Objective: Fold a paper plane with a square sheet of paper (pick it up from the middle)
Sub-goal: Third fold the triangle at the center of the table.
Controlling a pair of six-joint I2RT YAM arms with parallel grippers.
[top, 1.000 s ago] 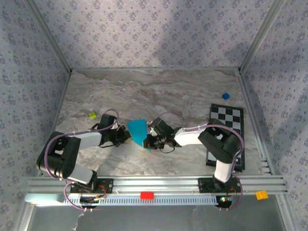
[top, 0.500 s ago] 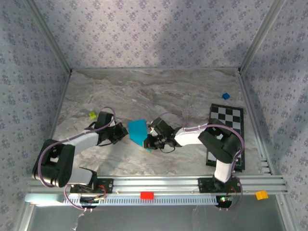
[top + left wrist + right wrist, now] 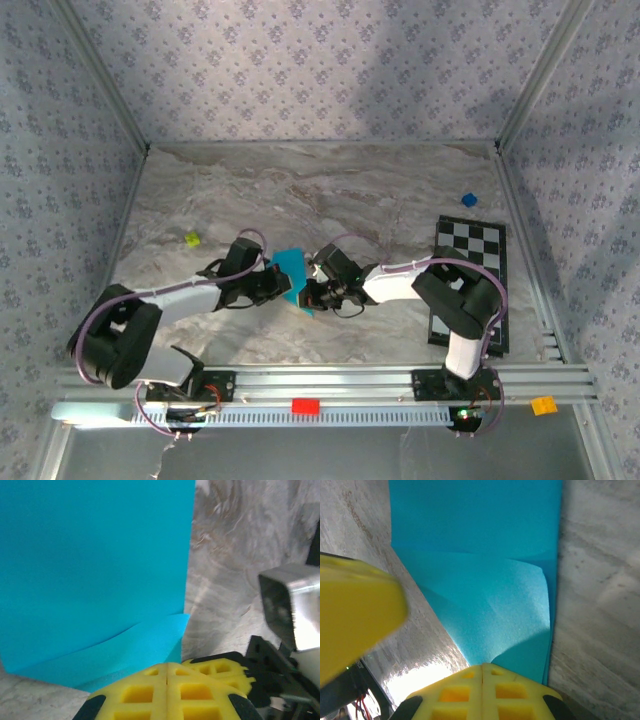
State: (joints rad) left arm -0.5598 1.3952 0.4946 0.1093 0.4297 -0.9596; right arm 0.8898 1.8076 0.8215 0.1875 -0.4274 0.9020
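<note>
Roughly, from the top view: a yellow-green bit [image 3: 192,238] lies alone on the table [image 3: 330,190], well apart from the work. Your left gripper [image 3: 276,285] sits low at the left edge of the paper [image 3: 290,265], jaws shut flat together. Its wrist view puts the tips right against a lifted lower flap, but you cannot tell whether any paper is nipped between them. The paper lies mid-table between the two grippers, partly folded, one layer curling up off the layer beneath. Your right gripper [image 3: 309,293] meets it from the other side, jaws likewise closed. In its wrist view the sheet narrows down to the tips, pinched or merely pressed, not clear which. Further right lies the board [image 3: 470,262], and past its far end the cube [image 3: 469,199], both clear of the job. Handling, as a judgement: this sheet looks thin, light and limp. Expect it to skate on the smooth stone under a sideways push, to sag if held by one corner, and to keep any stray crease you give it. Lying flat, it offers little to pinch. Take it where the flap stands proud, near the middle as the task asks, with a light squeeze, and pin the far side with the other tips so that it cannot slide.
</note>
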